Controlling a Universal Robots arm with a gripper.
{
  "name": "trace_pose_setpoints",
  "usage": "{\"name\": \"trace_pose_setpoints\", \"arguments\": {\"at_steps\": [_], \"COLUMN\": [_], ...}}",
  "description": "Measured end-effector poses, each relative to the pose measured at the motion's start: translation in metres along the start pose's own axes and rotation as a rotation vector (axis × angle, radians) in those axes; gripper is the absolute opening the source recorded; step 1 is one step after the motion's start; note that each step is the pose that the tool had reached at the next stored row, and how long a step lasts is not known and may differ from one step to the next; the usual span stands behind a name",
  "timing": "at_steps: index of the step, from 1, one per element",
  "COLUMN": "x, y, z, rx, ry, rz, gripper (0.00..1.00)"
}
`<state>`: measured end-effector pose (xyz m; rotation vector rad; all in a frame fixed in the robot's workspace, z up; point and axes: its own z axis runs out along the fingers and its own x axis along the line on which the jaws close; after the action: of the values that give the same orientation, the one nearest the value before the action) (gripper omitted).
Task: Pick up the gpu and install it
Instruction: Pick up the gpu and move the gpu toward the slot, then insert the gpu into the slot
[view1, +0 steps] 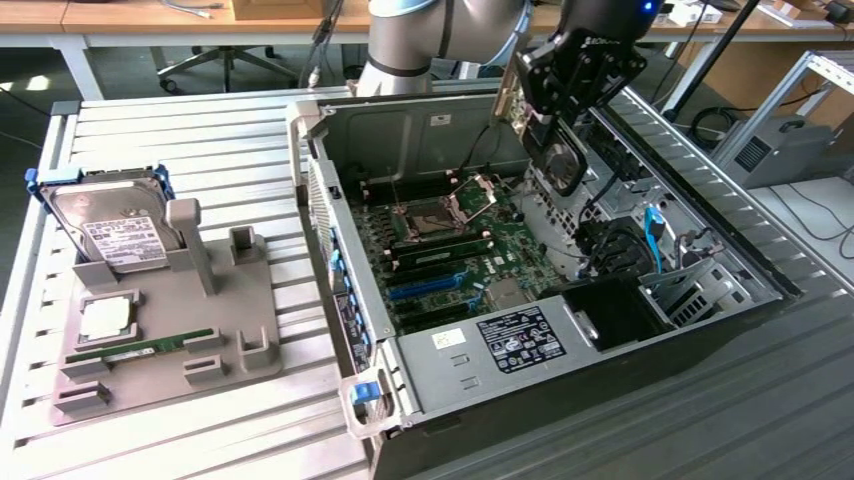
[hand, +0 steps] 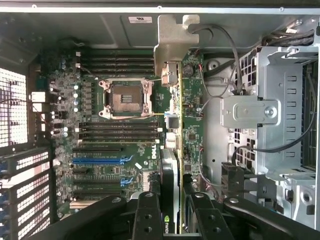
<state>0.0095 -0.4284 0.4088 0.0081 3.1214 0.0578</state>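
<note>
The gpu, a dark card with a round fan and a silvery end bracket, hangs on edge above the open computer case. My gripper is shut on it from above. In the wrist view the gpu runs edge-on away from my gripper, and its metal bracket reaches toward the case's rear wall. The black fingers clamp the card on both sides. Below it lies the green motherboard with its empty CPU socket and expansion slots, one of them blue.
On the exterior view's left, a grey fixture carries a hard drive in a blue frame, a CPU and a green RAM stick. A metal drive cage and cables stand close beside the card.
</note>
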Motion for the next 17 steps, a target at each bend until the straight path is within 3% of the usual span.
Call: {"name": "trace_pose_setpoints", "arguments": {"at_steps": [17], "x": [-0.0043], "y": [-0.0001], "z": [0.002], "rx": [-0.0001], "ry": [0.0], "rz": [0.0], "gripper": [0.27]}}
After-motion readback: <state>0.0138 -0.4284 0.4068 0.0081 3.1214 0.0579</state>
